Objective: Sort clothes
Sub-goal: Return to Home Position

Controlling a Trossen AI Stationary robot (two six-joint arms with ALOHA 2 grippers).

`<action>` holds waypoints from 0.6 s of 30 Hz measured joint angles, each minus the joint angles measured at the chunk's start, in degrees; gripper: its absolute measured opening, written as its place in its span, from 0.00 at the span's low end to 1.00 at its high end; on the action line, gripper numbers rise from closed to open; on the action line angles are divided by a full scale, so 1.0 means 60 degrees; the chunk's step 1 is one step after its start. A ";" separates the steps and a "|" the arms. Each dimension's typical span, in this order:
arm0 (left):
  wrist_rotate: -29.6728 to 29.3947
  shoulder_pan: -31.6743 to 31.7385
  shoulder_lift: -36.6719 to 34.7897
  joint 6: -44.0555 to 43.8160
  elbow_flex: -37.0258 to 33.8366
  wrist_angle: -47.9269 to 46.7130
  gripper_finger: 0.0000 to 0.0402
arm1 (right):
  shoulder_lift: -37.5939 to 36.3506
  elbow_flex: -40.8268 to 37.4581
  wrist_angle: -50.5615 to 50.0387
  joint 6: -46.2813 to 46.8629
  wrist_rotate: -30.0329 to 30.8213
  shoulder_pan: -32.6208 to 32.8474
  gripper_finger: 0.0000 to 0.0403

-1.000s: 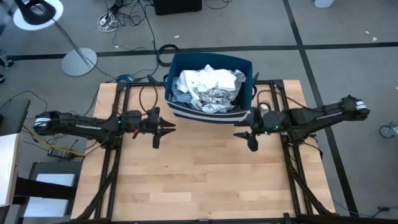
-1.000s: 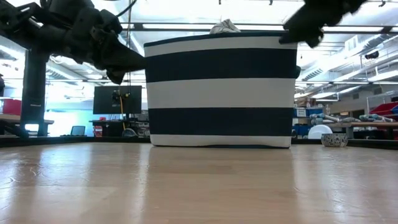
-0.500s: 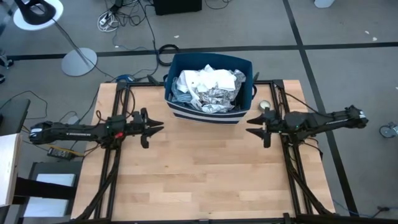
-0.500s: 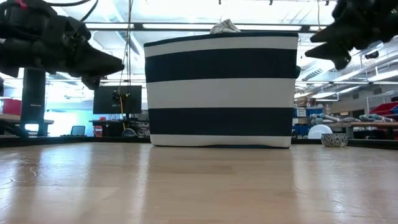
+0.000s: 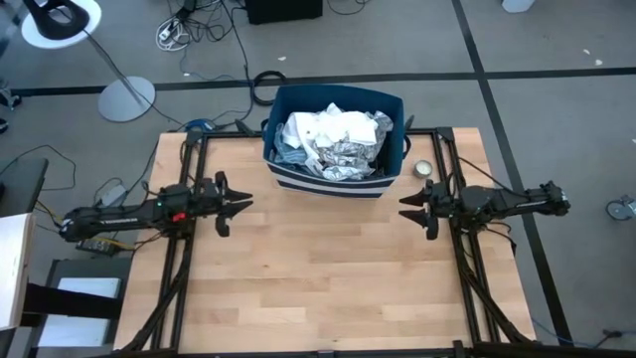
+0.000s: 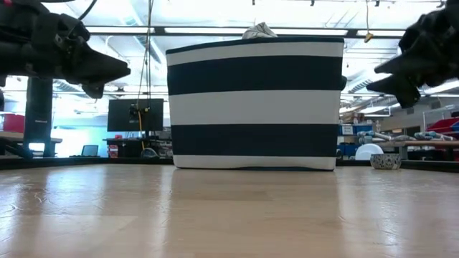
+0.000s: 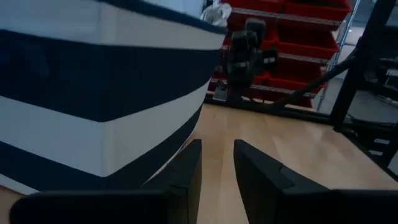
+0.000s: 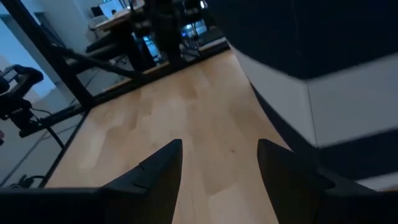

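Left gripper (image 5: 229,204): jaws narrowly apart, empty. Right gripper (image 5: 421,209): jaws wider apart, empty. Both hung over the worktop (image 5: 318,273), flanking the bin (image 5: 328,182) of clothes (image 5: 333,139).

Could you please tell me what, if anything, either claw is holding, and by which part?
Nothing is held: the left claw and right claw are open and empty; the clothes lie in the striped bin.
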 joint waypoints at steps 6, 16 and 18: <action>0.0001 -0.0001 -0.1554 0.0034 0.0004 -0.1424 0.25 | -0.0027 -0.0222 -0.0080 0.0140 -0.0003 0.0083 0.52; 0.0007 -0.0007 -0.1545 0.0078 -0.0018 -0.1581 0.25 | -0.0120 -0.0249 0.0044 -0.1058 0.0421 0.0660 0.52; 0.0007 -0.0007 -0.1545 0.0126 -0.0018 -0.1502 0.25 | -0.0120 -0.0302 0.0321 -0.1310 0.0761 0.0686 0.52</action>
